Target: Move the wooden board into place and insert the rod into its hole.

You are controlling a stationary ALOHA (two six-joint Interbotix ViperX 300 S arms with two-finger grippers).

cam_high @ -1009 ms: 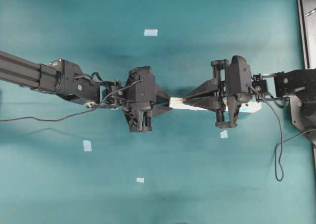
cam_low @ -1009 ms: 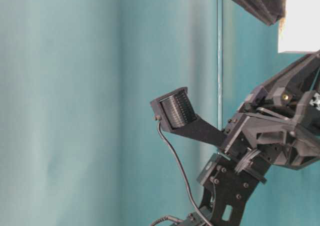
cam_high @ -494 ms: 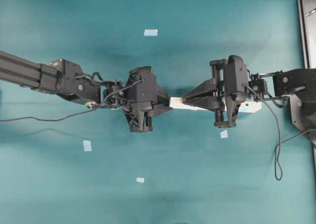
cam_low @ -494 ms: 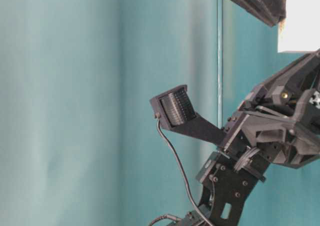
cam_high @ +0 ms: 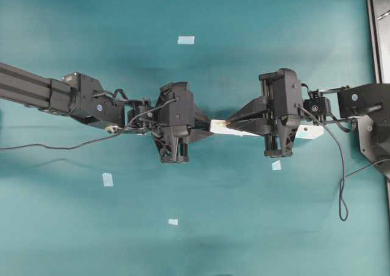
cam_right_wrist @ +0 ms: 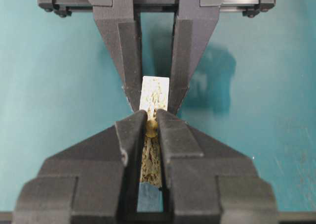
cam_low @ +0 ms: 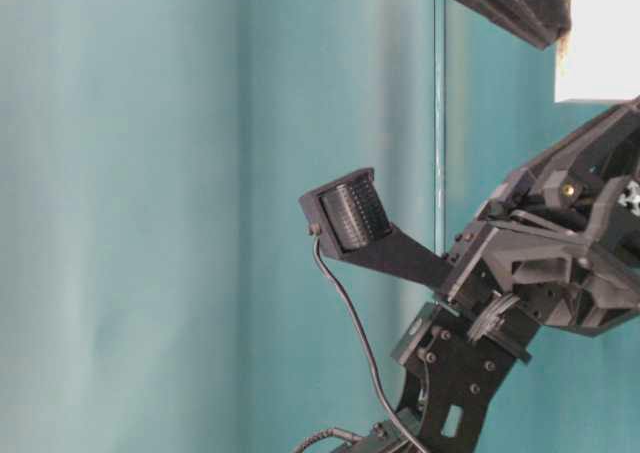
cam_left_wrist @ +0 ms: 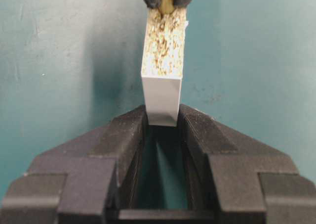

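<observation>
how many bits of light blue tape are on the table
4 show in the overhead view: one at the top, one lower left, one near the bottom centre, one just below the right arm. The arms could hide more.

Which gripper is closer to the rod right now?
Right. The right gripper pinches the rod above the wooden board; the left gripper clamps the board's far end.
</observation>
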